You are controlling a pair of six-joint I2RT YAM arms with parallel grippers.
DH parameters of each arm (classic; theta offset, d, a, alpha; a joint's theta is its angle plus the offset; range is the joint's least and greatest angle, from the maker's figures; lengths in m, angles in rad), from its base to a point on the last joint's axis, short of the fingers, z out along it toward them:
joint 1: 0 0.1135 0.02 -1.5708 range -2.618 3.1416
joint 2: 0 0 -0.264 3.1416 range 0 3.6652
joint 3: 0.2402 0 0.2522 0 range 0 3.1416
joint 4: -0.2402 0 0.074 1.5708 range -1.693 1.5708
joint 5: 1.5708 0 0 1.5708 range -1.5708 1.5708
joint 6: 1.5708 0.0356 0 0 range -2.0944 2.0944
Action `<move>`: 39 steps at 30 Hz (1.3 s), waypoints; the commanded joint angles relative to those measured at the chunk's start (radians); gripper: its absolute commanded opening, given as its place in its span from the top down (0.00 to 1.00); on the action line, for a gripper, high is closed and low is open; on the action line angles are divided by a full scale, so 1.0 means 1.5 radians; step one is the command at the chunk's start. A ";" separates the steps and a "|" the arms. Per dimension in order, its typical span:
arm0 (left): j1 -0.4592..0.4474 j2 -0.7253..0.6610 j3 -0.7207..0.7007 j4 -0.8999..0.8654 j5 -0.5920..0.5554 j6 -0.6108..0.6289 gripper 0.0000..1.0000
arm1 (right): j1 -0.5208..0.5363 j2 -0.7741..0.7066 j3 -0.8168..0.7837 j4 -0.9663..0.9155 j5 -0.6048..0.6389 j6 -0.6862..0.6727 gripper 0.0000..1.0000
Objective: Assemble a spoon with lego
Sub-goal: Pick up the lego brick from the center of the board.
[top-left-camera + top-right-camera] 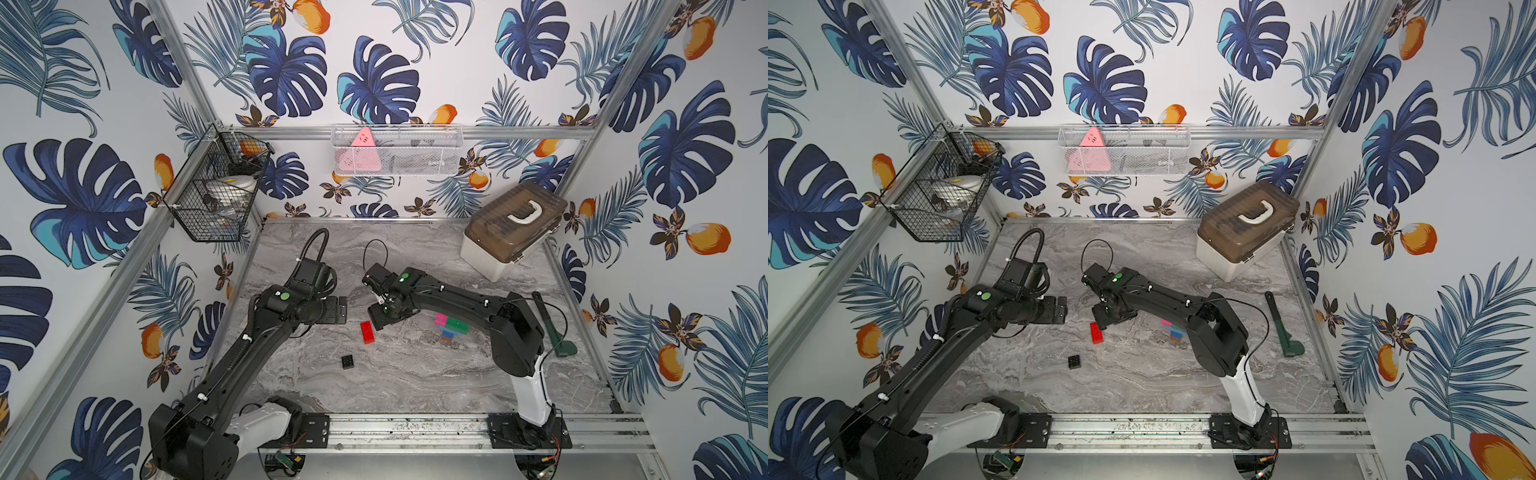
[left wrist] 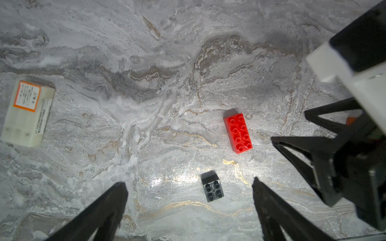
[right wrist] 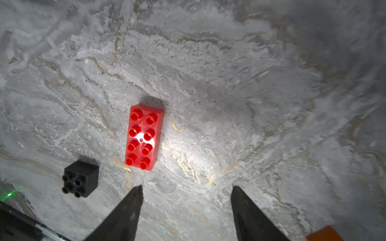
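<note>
In a top view my left arm (image 1: 245, 336) reaches from its base at 7 o'clock toward the middle, wrist turned to 3 o'clock. My left gripper (image 2: 189, 183) points down, its jaws spread wide with nothing between them. My right arm (image 1: 457, 297) leans from its base at 5 o'clock toward 10 o'clock, and my right gripper (image 3: 187, 187) also points down, at 3 o'clock of the left one, jaws parted and empty.
</note>
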 commanded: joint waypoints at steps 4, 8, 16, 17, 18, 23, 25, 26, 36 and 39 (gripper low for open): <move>0.008 -0.017 -0.015 0.019 0.020 -0.030 0.01 | 0.022 0.051 0.017 0.045 -0.023 0.049 0.33; 0.011 -0.024 -0.018 0.022 0.018 -0.029 0.01 | 0.026 0.078 0.034 0.047 -0.017 0.048 0.34; 0.014 -0.020 -0.022 0.027 0.023 -0.029 0.01 | 0.027 0.101 0.037 0.074 -0.011 0.054 0.39; 0.014 -0.018 -0.022 0.028 0.024 -0.028 0.01 | 0.027 0.104 0.039 0.072 -0.009 0.054 0.40; 0.014 -0.017 -0.022 0.029 0.026 -0.028 0.01 | 0.027 0.107 0.041 0.070 -0.006 0.054 0.40; 0.015 -0.012 -0.023 0.034 0.029 -0.027 0.01 | 0.027 0.109 0.044 0.061 0.018 0.047 0.44; 0.015 -0.009 -0.023 0.036 0.032 -0.026 0.01 | 0.027 0.110 0.049 0.053 0.032 0.038 0.44; 0.015 -0.008 -0.023 0.038 0.034 -0.027 0.01 | 0.027 0.108 0.051 0.048 0.040 0.033 0.44; 0.015 0.001 -0.019 0.042 0.042 -0.026 0.01 | 0.028 0.118 0.071 0.041 0.049 0.009 0.53; 0.015 0.000 -0.019 0.044 0.043 -0.027 0.01 | 0.029 0.118 0.073 0.037 0.055 0.006 0.57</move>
